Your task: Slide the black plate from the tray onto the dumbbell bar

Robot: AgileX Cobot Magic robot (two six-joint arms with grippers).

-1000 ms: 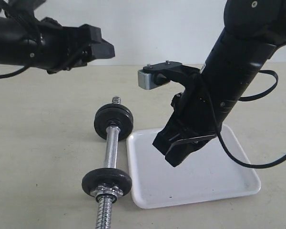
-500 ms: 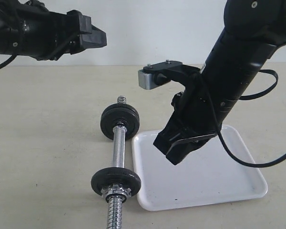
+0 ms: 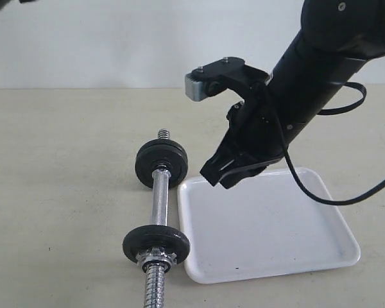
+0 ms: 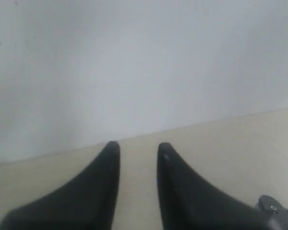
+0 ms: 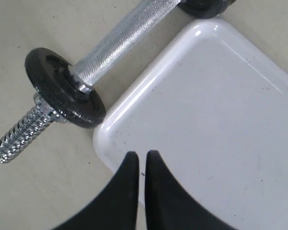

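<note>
The dumbbell bar (image 3: 158, 199) lies on the table left of the white tray (image 3: 269, 218). Three black discs sit on it, a near one (image 3: 156, 244) with a silver nut outside it and two together at the far end (image 3: 161, 164). I cannot tell which of them is the black plate. No disc lies in the tray (image 5: 211, 110). My right gripper (image 3: 221, 178) hangs over the tray's left part, shut and holding nothing. In the right wrist view its tips (image 5: 141, 154) are near the tray corner beside the near disc (image 5: 62, 88) and the bar (image 5: 120, 43). My left gripper (image 4: 138, 146) is open, facing the wall, and is outside the exterior view.
The beige table (image 3: 58, 192) runs back to a pale wall (image 3: 115, 45). A black cable (image 3: 346, 202) loops from the right arm over the tray's right side. The bar's threaded end (image 3: 153, 285) points toward the front edge.
The left arm rose and pulled back out of the exterior view at the upper left. The right gripper moved level above the tray. Bar and tray have stayed put for the last half second.
</note>
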